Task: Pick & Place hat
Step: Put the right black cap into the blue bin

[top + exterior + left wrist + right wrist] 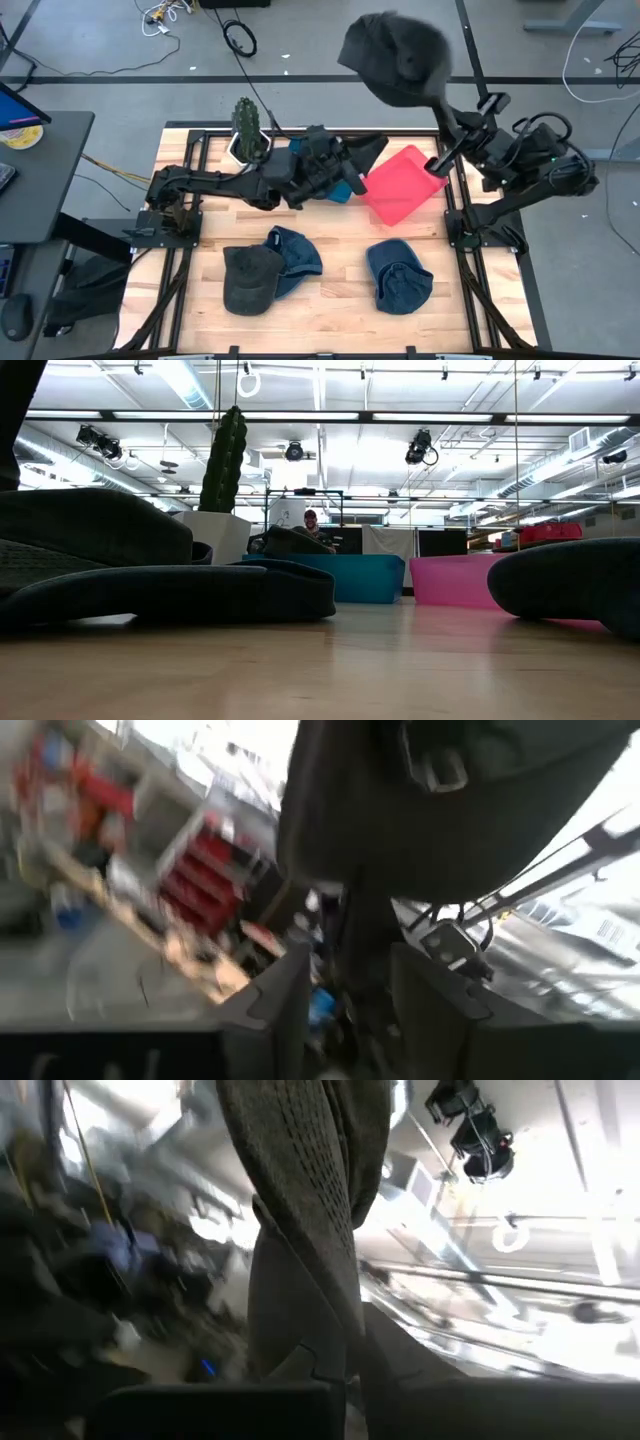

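The right hand is clenched on a dark grey hat, holding it raised beyond the far right edge of the counter. The left hand sits over the teal bin, beside the pink bin; its fingers stand apart, released. Three more hats lie on the near counter.

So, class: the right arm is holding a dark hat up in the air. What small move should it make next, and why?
Probably swing the dark hat back in over the pink bin and lower it. The right gripper is shut on the hat's edge, holding it high beyond the table's far edge.
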